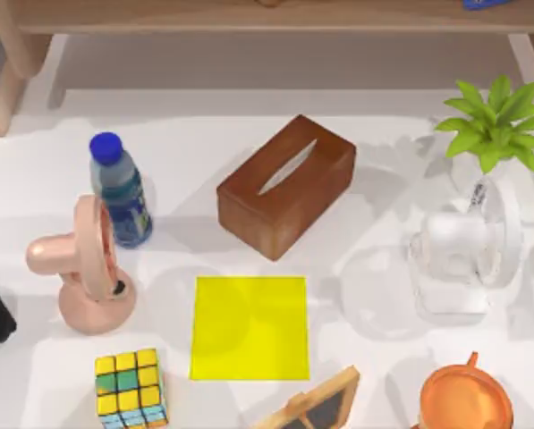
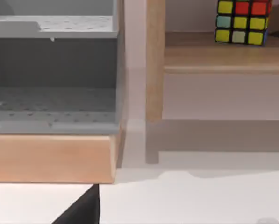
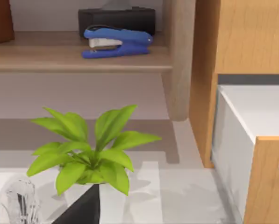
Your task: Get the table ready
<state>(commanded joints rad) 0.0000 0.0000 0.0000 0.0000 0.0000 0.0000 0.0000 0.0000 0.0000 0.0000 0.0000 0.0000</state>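
Wide white table (image 1: 204,134) spans the top view. Yellow square mat (image 1: 250,327) at centre, toward 6 o'clock; brown wooden tissue box (image 1: 286,185) just at its 12. Blue-capped water bottle (image 1: 120,191) at 10, pink desk fan (image 1: 83,265) at 9, green leafy plant (image 1: 495,125) at 2. Left and right gripper states: cannot tell.

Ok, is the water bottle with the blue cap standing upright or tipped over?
Upright: the top view looks down on the water bottle's blue cap, its body below, base on the table.
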